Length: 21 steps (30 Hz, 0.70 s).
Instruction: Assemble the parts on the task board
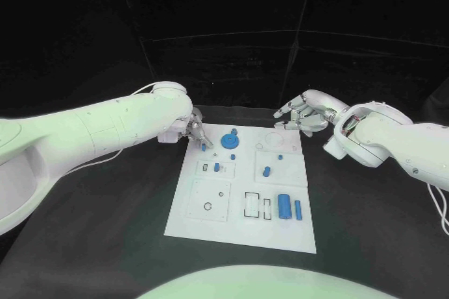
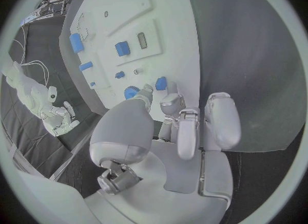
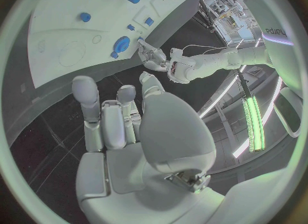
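Fingers (image 1: 197,135) at blue part (image 1: 204,145), task board (image 1: 224,221)

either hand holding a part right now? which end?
Left hand is at a small blue part at the task board's far-left corner; whether it holds it, and at what point, is unclear. Right hand holds nothing.

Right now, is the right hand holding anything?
No. The right hand is empty, fingers apart, hovering off the task board's far right corner.

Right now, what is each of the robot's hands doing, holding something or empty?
Left hand: fingers at a small blue part at the task board's far left edge; unclear whether it holds it.
Right hand: holds nothing, fingers apart, beyond the board's far edge.
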{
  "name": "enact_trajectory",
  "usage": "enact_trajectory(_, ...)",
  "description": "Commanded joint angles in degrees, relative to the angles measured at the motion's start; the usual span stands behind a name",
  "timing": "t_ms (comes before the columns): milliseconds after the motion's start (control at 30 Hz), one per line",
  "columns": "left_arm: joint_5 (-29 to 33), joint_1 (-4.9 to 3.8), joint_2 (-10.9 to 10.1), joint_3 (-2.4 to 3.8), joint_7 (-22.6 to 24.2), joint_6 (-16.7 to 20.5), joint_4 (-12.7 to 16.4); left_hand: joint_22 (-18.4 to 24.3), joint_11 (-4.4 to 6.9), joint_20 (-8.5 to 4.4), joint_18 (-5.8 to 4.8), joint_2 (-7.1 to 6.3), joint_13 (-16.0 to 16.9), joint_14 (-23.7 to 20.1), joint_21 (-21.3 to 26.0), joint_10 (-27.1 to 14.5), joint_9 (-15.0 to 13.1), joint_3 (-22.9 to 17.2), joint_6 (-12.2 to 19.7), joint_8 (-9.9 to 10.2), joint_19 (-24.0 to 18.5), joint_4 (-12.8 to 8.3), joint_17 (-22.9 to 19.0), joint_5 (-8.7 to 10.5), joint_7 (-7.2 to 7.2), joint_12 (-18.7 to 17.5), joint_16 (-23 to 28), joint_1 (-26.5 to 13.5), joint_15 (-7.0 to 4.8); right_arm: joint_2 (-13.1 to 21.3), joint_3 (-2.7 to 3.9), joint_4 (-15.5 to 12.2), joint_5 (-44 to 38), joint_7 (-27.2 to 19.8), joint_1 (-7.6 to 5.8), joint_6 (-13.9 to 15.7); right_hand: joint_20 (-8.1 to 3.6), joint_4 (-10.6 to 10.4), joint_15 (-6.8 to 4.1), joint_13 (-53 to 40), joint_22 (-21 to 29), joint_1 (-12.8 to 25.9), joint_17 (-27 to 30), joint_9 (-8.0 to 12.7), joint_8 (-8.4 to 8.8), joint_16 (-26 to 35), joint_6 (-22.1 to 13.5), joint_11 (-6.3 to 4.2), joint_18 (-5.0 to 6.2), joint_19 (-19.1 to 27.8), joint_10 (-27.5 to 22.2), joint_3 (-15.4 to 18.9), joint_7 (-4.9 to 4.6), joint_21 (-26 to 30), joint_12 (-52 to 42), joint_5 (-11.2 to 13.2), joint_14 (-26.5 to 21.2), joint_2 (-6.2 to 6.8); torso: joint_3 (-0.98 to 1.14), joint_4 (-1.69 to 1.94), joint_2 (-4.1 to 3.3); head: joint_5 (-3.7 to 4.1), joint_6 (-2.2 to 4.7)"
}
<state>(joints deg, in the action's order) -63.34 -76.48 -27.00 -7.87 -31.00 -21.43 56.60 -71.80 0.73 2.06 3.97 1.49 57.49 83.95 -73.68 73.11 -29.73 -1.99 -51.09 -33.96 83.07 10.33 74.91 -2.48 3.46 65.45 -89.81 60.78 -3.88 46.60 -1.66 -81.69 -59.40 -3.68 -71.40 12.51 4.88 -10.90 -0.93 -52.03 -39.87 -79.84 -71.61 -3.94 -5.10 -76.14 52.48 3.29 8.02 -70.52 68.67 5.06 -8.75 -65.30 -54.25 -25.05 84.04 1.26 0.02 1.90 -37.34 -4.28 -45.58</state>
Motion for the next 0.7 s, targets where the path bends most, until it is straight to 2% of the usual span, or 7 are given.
enact_trajectory(33,0.21,-0.09,-0.02,0.03,-0.06,-0.53,0.14,-0.14,0.07,-0.28,0.32,0.28,0.07,6.05,-0.29,0.26,-0.15,-0.15,-0.46,-0.36,0.29,-0.65,15.09,-0.29,-0.08,0.28,-0.19,0.98,-0.53,-0.09,0.03,0.01,0.14,-0.49,-0.1,-0.35,-0.04,-0.13,-0.25,0.07,0.05,0.32,0.05,0.01,-0.27,0.2,0.07,0.07,0.51,0.3,-0.32,-0.06,0.16,0.2,0.31,-0.29,1.93,-0.4,0.0,0.02,-0.02,0.01,0.01)
enact_trajectory(167,0.62,-0.09,-0.03,0.03,-0.07,-0.39,0.19,-0.25,0.19,-0.35,0.3,1.61,0.16,6.05,-0.34,0.36,-0.34,-1.22,-0.42,-0.56,0.32,-1.71,15.09,-0.3,-0.18,0.36,-0.19,2.71,-0.61,-0.13,0.03,0.08,0.14,-0.5,-0.1,-0.37,-0.04,-0.12,-0.25,0.03,0.02,0.26,0.02,0.01,-0.28,0.18,0.08,0.06,0.5,0.28,-0.3,-0.09,0.16,0.2,0.27,-0.33,1.94,-0.44,0.0,-0.02,-0.01,-0.03,-0.04)
enact_trajectory(367,1.7,-0.08,0.0,0.03,0.23,-0.34,0.22,-0.26,0.58,-0.59,0.33,3.92,0.01,6.05,-0.24,0.29,-0.67,-4.54,-0.17,-0.82,0.27,-5.01,15.09,-0.28,-0.64,0.16,-0.19,7.38,-0.91,-0.19,0.03,0.15,0.14,-0.51,-0.1,-0.38,-0.04,-0.12,-0.25,0.03,0.02,0.26,0.02,0.01,-0.28,0.18,0.08,0.06,0.5,0.28,-0.3,-0.09,0.16,0.2,0.27,-0.33,1.94,-0.44,0.02,-0.06,-0.04,-0.05,-0.12)
enact_trajectory(500,3.06,-0.08,-0.04,0.03,1.13,0.52,0.24,-0.46,1.03,-0.78,0.29,5.92,0.03,6.05,-0.35,0.28,-0.89,-8.05,0.34,-0.87,0.29,-7.8,15.09,-0.28,-1.05,0.04,-0.19,11.12,-1.15,-0.26,0.03,0.22,0.14,-0.54,-0.1,-0.4,-0.05,-0.12,-0.25,0.01,0.06,0.21,0.01,0.01,-0.29,0.18,0.08,0.06,0.51,0.28,-0.28,-0.13,0.16,0.23,0.25,-0.38,1.94,-0.46,0.01,-0.03,-0.02,0.01,-0.23)
enact_trajectory(567,3.55,-0.07,-0.16,0.03,1.85,1.29,0.36,-0.44,1.05,-0.88,0.3,6.23,-0.03,6.05,-0.29,0.23,-1.06,-9.88,0.65,-0.95,0.25,-9.25,15.09,-0.29,-1.05,-0.11,-0.19,12.54,-1.21,-0.29,0.03,0.25,0.14,-0.54,-0.1,-0.42,-0.05,-0.12,-0.26,0.0,0.06,0.2,0.01,0.01,-0.29,0.18,0.09,0.06,0.51,0.28,-0.28,-0.13,0.16,0.23,0.24,-0.39,1.94,-0.47,0.0,0.01,-0.01,-0.02,-0.25)
enact_trajectory(700,5.04,-0.07,-0.77,0.04,2.84,2.91,0.96,-0.53,0.65,-0.84,0.25,5.43,-0.22,6.05,-0.24,0.42,-1.78,-13.54,1.01,-1.58,0.21,-10.75,15.09,-0.28,-0.78,-0.4,-0.19,11.92,-1.03,-0.32,0.03,0.3,0.14,-0.39,-0.1,-0.58,-0.05,-0.12,-0.26,0.0,0.06,0.2,0.01,0.01,-0.29,0.18,0.09,0.06,0.51,0.28,-0.28,-0.13,0.16,0.23,0.24,-0.39,1.94,-0.47,0.01,0.01,0.04,0.03,-0.28)
